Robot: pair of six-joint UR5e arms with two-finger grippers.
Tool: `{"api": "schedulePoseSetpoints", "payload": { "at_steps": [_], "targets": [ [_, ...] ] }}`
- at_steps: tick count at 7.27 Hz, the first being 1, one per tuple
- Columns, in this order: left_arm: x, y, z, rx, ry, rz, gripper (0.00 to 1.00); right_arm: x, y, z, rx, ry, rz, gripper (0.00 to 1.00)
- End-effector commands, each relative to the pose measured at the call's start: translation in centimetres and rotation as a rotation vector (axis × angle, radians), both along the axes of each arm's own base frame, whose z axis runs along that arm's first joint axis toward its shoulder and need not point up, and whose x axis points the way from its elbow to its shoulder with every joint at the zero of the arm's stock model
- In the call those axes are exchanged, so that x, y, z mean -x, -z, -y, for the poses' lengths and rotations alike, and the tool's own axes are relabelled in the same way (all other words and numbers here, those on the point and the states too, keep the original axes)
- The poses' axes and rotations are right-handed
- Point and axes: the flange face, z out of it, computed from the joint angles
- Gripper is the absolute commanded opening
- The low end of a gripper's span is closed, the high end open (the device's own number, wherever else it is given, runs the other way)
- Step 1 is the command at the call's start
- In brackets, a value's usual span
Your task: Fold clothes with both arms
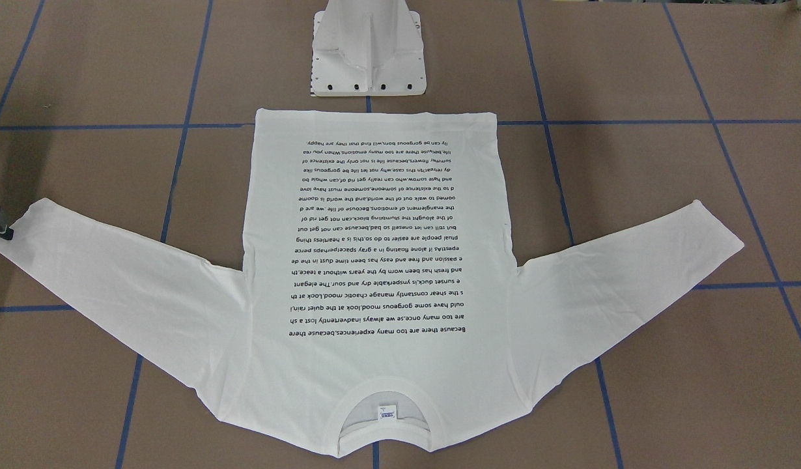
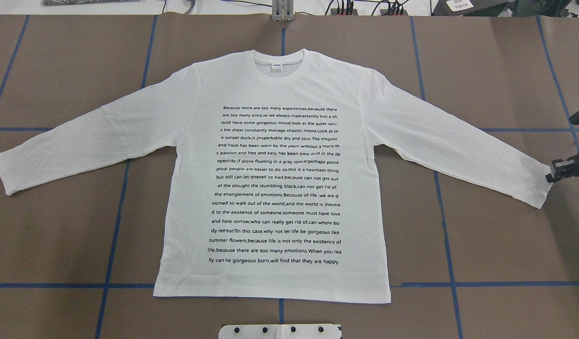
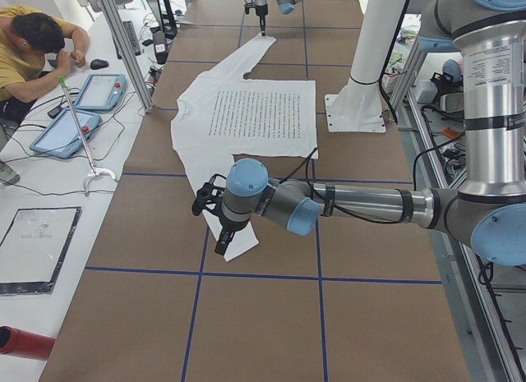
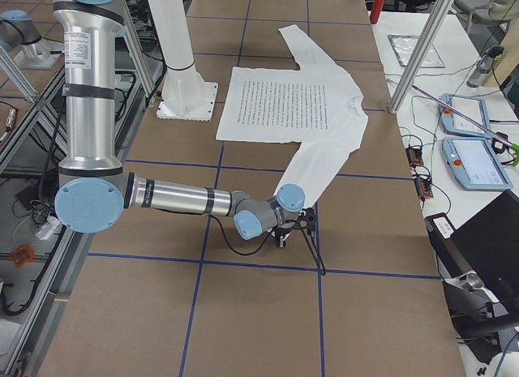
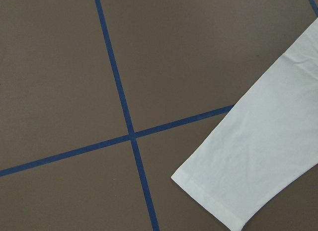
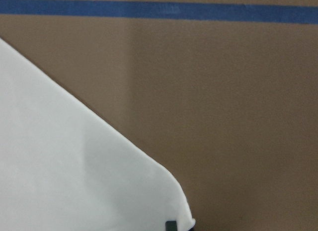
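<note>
Lying flat on the big brown table (image 2: 59, 70) is one white long-sleeved cotton T-shirt (image 2: 289, 84). It sits in the middle of the table, with the printed side up. I count nineteen lines of small black words (image 2: 275, 185) down its front. It has one round ribbed collar (image 2: 279, 77) with one small neck tag (image 2: 276, 67) inside. The collar is on the far side from the robot. The bottom hem is near the one white pedestal base (image 1: 368, 58).

Two sleeves spread out, one to the left and one to the right, both flat on the table. Thin blue tape lines (image 2: 506, 284) cut the table top into squares.

Two silver-grey robot arms with light-blue caps are there. The right black finger gripper (image 2: 553, 174) is low at the end of the right sleeve, and its tip touches the cuff. Its fingers are nearly together. The left black finger gripper (image 3: 222, 244) hangs over the end of the left sleeve. It shows only from the side, so I cannot tell how its fingers stand.

One person (image 3: 33, 53) sits at a side desk beyond the shirt's collar, next to two flat grey screens (image 3: 82, 111).
</note>
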Motion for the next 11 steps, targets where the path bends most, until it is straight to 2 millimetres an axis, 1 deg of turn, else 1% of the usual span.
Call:
{"api": "schedulePoseSetpoints", "payload": {
  "at_steps": [1, 2, 3, 4, 5, 6, 7, 8, 9, 10, 11],
  "targets": [
    [0.0, 0.0, 0.0, 0.0, 0.0, 0.0, 1.0, 0.2, 2.1, 0.4, -0.023, -0.003, 0.03, 0.0],
    [0.1, 0.0, -0.1, 0.0, 0.002, 0.0, 1.0, 0.2, 6.0, 0.7, -0.046, -0.025, 0.078, 0.0],
    [0.1, -0.1, -0.1, 0.002, 0.002, 0.0, 1.0, 0.5, 10.9, 1.0, -0.034, -0.093, 0.116, 0.0],
    [0.1, -0.1, -0.1, 0.002, 0.002, 0.0, 1.0, 1.5, 16.0, 1.5, 0.013, -0.169, 0.168, 0.0],
    [0.1, -0.1, -0.1, 0.002, 0.002, 0.0, 1.0, 4.9, 21.6, 2.5, 0.064, -0.201, 0.231, 0.0],
    [0.1, -0.2, -0.1, 0.005, 0.002, 0.0, 1.0, 11.1, 28.0, 3.9, 0.124, -0.204, 0.292, 0.0],
    [0.0, -0.3, -0.1, 0.006, 0.0, 0.0, 1.0, 17.1, 34.8, 4.5, 0.172, -0.211, 0.348, 0.0],
    [0.0, -0.6, -0.1, 0.011, -0.001, 0.001, 1.0, 22.6, 40.1, 4.8, 0.184, -0.271, 0.372, 0.0],
    [0.0, -0.9, 0.0, 0.015, -0.002, 0.002, 1.0, 27.5, 44.1, 4.4, 0.161, -0.34, 0.388, 0.0],
    [0.1, -0.9, 0.0, 0.017, 0.0, 0.002, 1.0, 31.8, 48.7, 4.0, 0.164, -0.401, 0.422, 0.0],
    [0.1, -1.0, -0.1, 0.018, 0.0, 0.002, 1.0, 38.5, 55.0, 4.5, 0.197, -0.483, 0.451, 0.0]
  ]
}}
